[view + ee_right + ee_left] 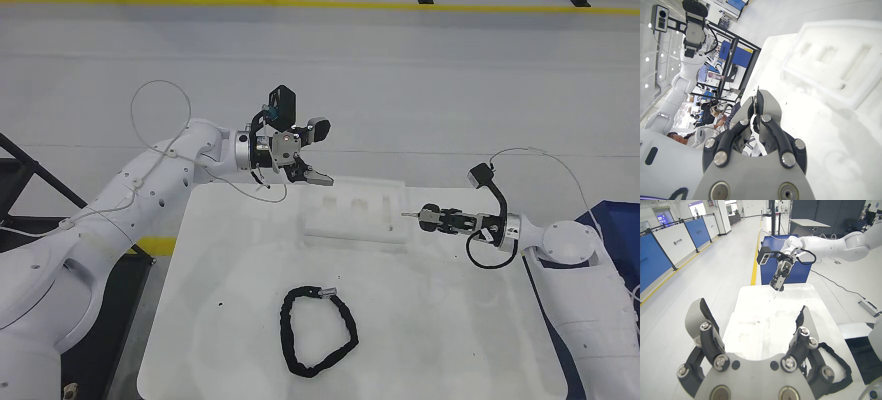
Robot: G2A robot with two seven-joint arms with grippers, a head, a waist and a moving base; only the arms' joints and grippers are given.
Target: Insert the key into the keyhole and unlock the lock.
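A black chain lock [318, 332] lies in a loop on the white table [450, 340], its metal lock head [327, 293] at the far end of the loop. My right gripper [422, 216] hovers at the table's right side, shut on a small key [407, 214] whose blade points left toward the foam tray. The right wrist view shows the key [755, 103] pinched edge-on between the pads. My left gripper [312, 168] hangs open above the table's far edge with nothing in it. In the left wrist view the chain lock [838, 366] lies beside that gripper [753, 315].
A white foam tray [355, 212] with several shallow recesses sits at the far middle of the table, between the two grippers. A blue cabinet [785, 262] stands beyond the table's right end. Bare table surface surrounds the chain.
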